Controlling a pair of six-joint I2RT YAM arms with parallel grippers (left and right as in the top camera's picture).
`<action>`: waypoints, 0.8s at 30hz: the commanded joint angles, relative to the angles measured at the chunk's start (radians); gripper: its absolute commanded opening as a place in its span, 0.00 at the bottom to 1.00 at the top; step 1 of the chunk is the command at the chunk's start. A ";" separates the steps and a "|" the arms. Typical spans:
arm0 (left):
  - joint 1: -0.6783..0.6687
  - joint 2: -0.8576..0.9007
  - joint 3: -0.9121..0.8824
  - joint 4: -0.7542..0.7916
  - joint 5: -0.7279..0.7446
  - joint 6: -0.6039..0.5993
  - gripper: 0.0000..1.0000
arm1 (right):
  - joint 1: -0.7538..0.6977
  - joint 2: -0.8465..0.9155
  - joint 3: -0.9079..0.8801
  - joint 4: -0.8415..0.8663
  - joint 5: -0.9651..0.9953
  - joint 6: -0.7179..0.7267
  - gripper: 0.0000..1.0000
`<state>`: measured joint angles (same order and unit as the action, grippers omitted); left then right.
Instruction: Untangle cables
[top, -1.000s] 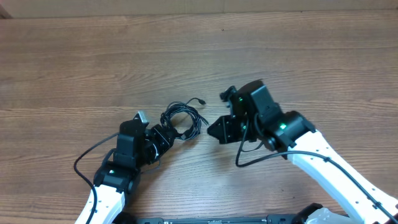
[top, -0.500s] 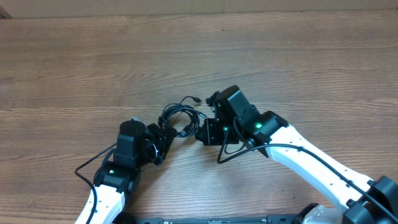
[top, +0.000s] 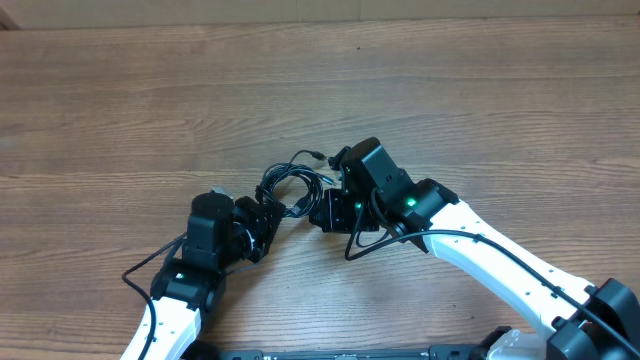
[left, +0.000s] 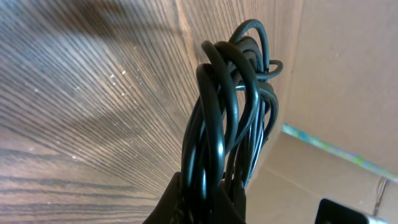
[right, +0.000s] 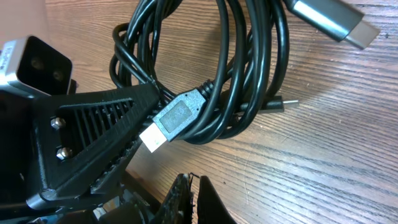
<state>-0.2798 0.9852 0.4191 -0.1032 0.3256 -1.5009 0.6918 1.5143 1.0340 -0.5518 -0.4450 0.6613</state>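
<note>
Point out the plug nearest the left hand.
The flat USB plug with the metal tip, beside the left hand; the long grey plug and small pin plug lie farther off.

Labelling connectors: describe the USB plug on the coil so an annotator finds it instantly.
On the wooden table, the black cables lie coiled at the middle. In the right wrist view, the USB plug crosses the coil's lower strands. Only it has a pale grey body and bright flat tip; the top-right plug is bigger and darker.
</note>
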 joint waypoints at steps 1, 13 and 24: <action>-0.002 -0.003 0.010 0.012 0.024 -0.049 0.04 | 0.002 0.005 0.011 0.009 -0.005 0.024 0.04; -0.002 -0.003 0.010 0.016 0.058 -0.112 0.05 | 0.026 0.005 0.010 0.018 -0.009 0.050 0.04; -0.002 -0.003 0.010 0.060 0.193 -0.089 0.04 | 0.026 0.005 0.011 0.074 -0.012 0.049 0.04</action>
<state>-0.2798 0.9852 0.4191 -0.0540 0.4385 -1.5982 0.7143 1.5143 1.0340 -0.4957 -0.4503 0.7071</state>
